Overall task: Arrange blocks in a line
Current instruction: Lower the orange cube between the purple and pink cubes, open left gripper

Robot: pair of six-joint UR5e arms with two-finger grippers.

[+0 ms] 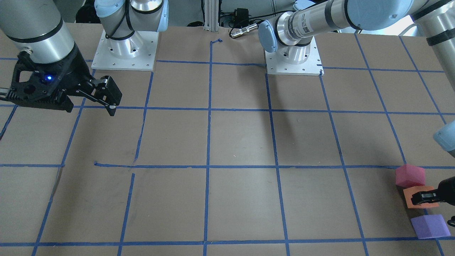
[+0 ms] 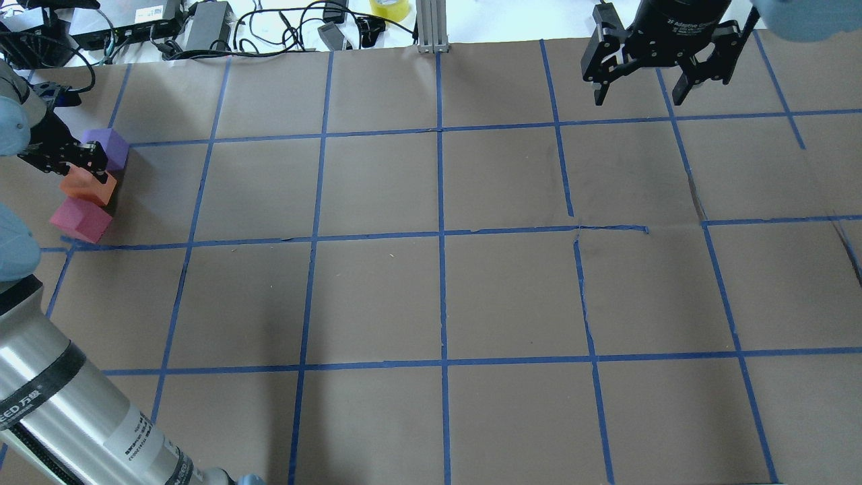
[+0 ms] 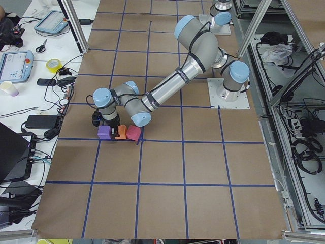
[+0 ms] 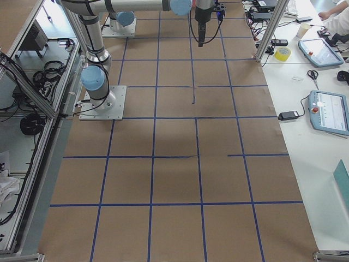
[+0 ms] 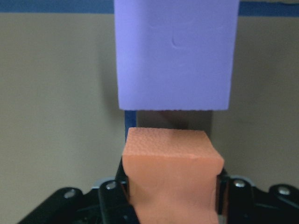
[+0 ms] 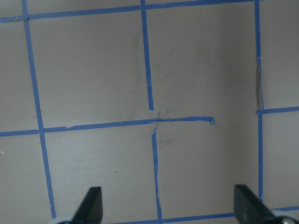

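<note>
Three foam cubes sit in a row at the table's far left in the overhead view: purple block [image 2: 108,148], orange block [image 2: 87,187], pinkish-red block [image 2: 81,219]. My left gripper [image 2: 91,168] is shut on the orange block, its fingers [image 1: 424,196] pressing the block's sides. The left wrist view shows the orange block [image 5: 172,172] squeezed between the fingers, with the purple block [image 5: 174,53] just ahead across a small gap. The pinkish-red block [image 1: 410,175] touches or nearly touches the orange one [image 1: 416,203]. My right gripper [image 2: 663,87] is open and empty, high over the far right.
The table [image 2: 438,289] is brown paper with a blue tape grid. Cables, power bricks and a tape roll [image 2: 389,8] lie beyond the far edge. Arm bases [image 1: 124,49] stand on the robot's side. An operator desk [image 3: 25,66] with tablets shows in the side view.
</note>
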